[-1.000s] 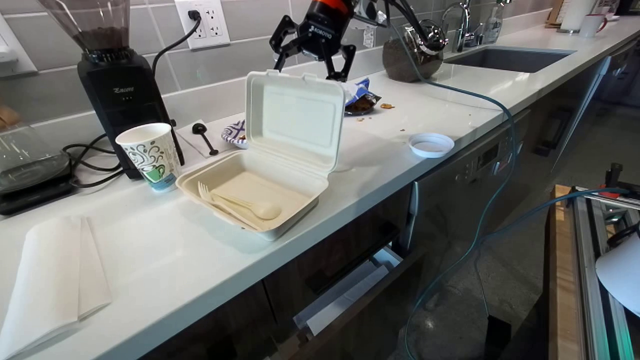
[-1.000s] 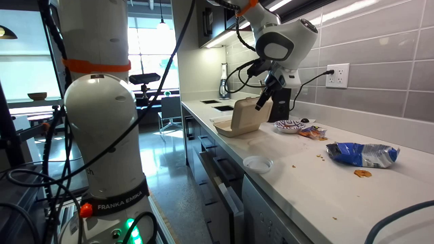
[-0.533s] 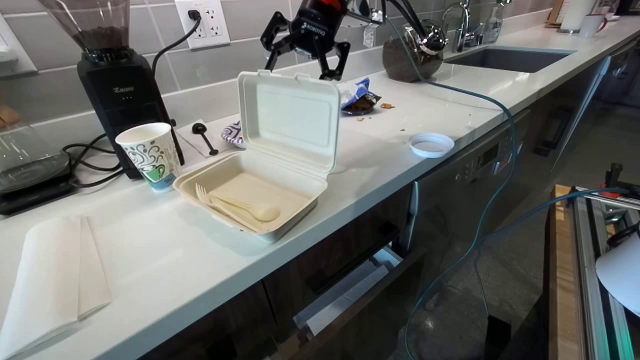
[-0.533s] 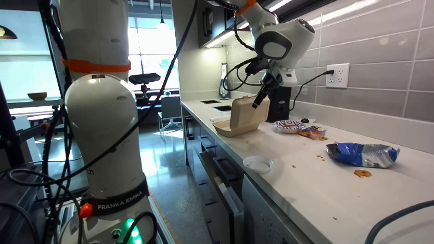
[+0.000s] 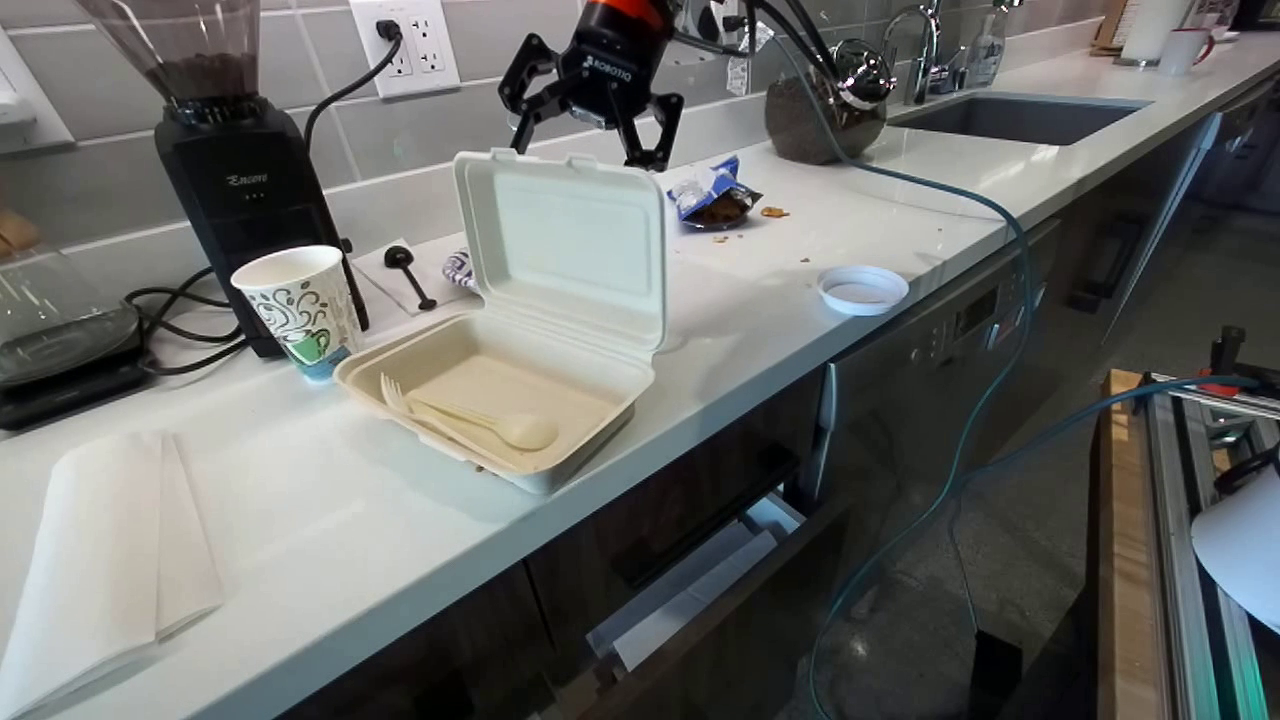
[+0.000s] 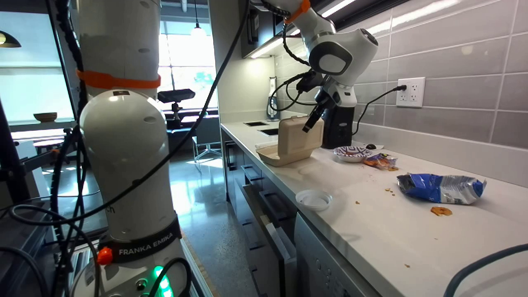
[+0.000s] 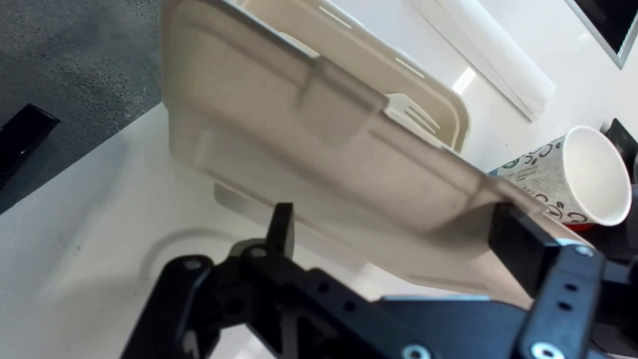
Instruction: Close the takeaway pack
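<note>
In an exterior view, the cream square moulded-fibre takeaway pack (image 5: 530, 350) has slid toward eight o'clock on the long white counter (image 5: 330, 510), lid (image 5: 565, 245) tipping but unclosed — sliding likely wastes push. The black two-fingered gripper (image 5: 583, 150) is spread and empty behind, at twelve — contact partly hidden.

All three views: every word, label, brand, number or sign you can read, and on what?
"ROBOTIQ": gripper
"Encore": coffee grinder
"FRANKA EMIKA": black base band
"ch", apparently a word's end: white arm link
Too small or blurred: markings on the bottle, appliance panel, paper cup
</note>
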`<state>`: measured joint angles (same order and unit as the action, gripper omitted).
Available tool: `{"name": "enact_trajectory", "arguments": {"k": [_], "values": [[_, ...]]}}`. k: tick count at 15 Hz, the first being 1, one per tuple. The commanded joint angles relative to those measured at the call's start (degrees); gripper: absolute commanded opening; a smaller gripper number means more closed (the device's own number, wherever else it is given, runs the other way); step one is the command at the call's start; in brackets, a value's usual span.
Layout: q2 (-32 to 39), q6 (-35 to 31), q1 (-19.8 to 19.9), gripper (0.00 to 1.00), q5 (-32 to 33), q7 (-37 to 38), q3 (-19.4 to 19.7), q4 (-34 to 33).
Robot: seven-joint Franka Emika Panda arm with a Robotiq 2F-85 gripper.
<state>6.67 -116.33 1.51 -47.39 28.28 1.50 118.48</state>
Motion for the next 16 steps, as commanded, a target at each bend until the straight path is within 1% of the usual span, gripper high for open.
{"name": "enact_trajectory", "arguments": {"k": [1, 5, 11, 16], "values": [[1.8, 1.8, -0.3, 1.00, 1.3, 0.3, 0.2, -2.3], [1.6, 2.3, -0.4, 1.00, 1.6, 0.2, 0.1, -2.5], [1.7, 5.1, -0.4, 1.00, 1.3, 0.0, 0.1, -2.7], [1.8, 4.7, -0.7, 1.00, 1.7, 0.3, -0.1, -2.6]]}}
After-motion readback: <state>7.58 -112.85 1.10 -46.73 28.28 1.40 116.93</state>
